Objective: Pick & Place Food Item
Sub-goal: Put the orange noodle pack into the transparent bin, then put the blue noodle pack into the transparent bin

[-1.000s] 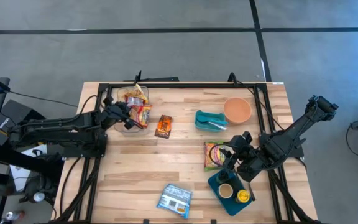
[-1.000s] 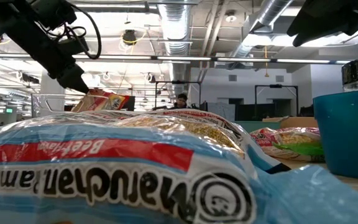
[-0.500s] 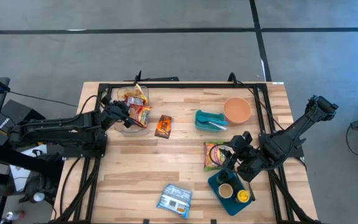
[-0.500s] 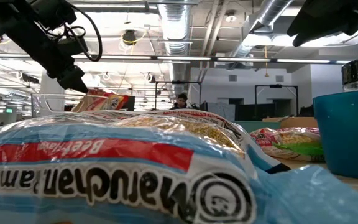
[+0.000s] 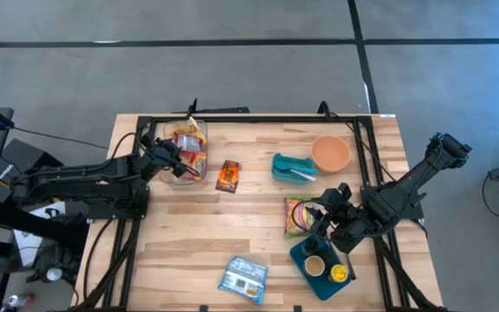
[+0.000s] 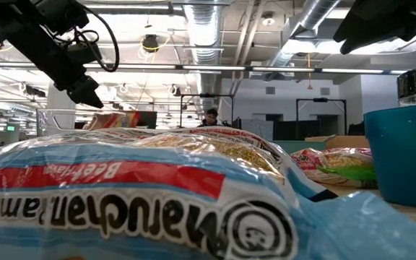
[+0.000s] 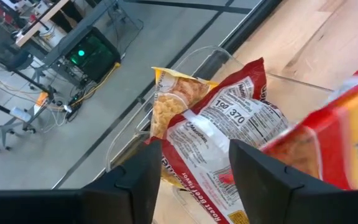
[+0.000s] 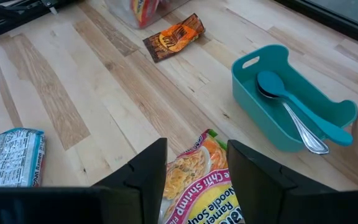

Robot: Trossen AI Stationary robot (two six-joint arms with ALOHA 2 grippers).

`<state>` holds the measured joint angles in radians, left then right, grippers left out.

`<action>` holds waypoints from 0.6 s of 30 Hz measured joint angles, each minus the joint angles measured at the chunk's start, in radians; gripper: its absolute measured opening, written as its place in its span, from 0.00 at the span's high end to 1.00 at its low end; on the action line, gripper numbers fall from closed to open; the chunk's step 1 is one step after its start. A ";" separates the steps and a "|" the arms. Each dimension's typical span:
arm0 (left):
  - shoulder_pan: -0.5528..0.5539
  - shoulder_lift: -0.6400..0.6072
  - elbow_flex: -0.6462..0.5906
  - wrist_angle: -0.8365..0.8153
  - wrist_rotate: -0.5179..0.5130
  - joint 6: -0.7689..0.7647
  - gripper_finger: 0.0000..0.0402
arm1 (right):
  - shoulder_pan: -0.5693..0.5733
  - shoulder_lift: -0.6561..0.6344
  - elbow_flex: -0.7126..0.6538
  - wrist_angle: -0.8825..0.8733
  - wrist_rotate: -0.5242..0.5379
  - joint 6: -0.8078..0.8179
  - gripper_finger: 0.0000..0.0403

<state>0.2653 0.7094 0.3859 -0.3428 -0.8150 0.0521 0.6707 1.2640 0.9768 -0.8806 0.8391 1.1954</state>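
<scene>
High view: left gripper (image 5: 173, 162) hovering over clear bin (image 5: 168, 178) nr table's (image 5: 189, 234) far-left corner; red noodle pack (image 5: 194, 161) lying in bin. Right gripper (image 5: 326, 217) waiting nr right edge.

Low view: fingers apart, sitting just above pack (image 6: 118, 119), nothing gripped.

Left wrist view: pack (image 7: 229, 134) leaning over bin rim (image 7: 185, 62). Risk: pack tipping out, or snagging a finger as arm is lifting.

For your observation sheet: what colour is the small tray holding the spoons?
Teal. The tray shows best in the right wrist view, with the spoons lying inside it.
</scene>
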 joint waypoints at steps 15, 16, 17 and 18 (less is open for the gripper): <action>0.000 0.000 0.000 0.044 0.000 -0.026 0.54 | 0.000 0.000 0.000 0.000 0.001 -0.001 0.60; 0.000 0.000 0.000 0.059 0.000 -0.035 0.54 | 0.000 0.000 0.000 0.000 0.003 -0.001 0.60; 0.000 0.000 0.000 0.076 0.000 -0.040 0.55 | 0.000 0.000 0.000 0.000 0.006 -0.001 0.60; 0.000 -0.001 0.000 0.092 0.001 -0.047 0.55 | 0.000 0.000 0.000 0.000 0.007 -0.001 0.60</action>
<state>0.2650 0.7085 0.3858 -0.2508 -0.8143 0.0046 0.6708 1.2640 0.9768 -0.8807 0.8461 1.1941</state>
